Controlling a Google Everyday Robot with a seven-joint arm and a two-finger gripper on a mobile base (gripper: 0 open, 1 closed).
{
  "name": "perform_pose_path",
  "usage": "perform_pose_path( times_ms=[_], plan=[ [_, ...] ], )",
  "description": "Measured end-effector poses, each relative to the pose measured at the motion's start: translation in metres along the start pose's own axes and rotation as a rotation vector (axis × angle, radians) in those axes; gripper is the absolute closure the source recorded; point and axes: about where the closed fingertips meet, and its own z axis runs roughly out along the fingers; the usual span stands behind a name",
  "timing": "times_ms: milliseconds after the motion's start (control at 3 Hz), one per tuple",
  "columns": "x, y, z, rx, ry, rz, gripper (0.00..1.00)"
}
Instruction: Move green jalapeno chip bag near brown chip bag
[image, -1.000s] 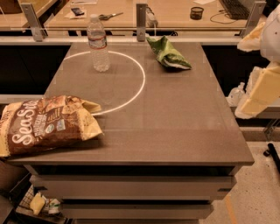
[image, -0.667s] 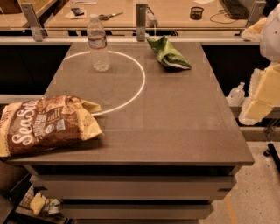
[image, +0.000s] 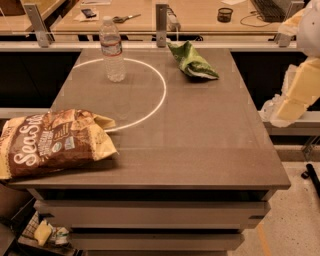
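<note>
While the gripper (image: 276, 111) hung beside the table (image: 200, 135), fully open, the green jalapeno chip bag (image: 192, 62) lay well beyond it, likely needing a centred overhead grasp.

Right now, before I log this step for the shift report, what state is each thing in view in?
Small glossy green jalapeno chip bag: crumpled, lying near the grey table's far edge, ungrasped.
Large brown chip bag with white lettering: lying flat, overhanging the left edge.
Clear plastic water bottle: upright, capped.
Robot's gripper: off the table's right side, away from both bags.
</note>
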Motion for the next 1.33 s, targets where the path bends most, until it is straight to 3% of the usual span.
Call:
perform_pose_path(
  times_ms=[667, 1000, 1333],
  plan=[
    [-0.01, -0.069, 0.017, 0.132, -0.064, 0.162, 0.0],
    [-0.037, -0.114, 0.046, 0.171, -0.174, 0.251, 0.0],
    [-0.06, -0.141, 0.083, 0.168, -0.257, 0.289, 0.0]
  ],
)
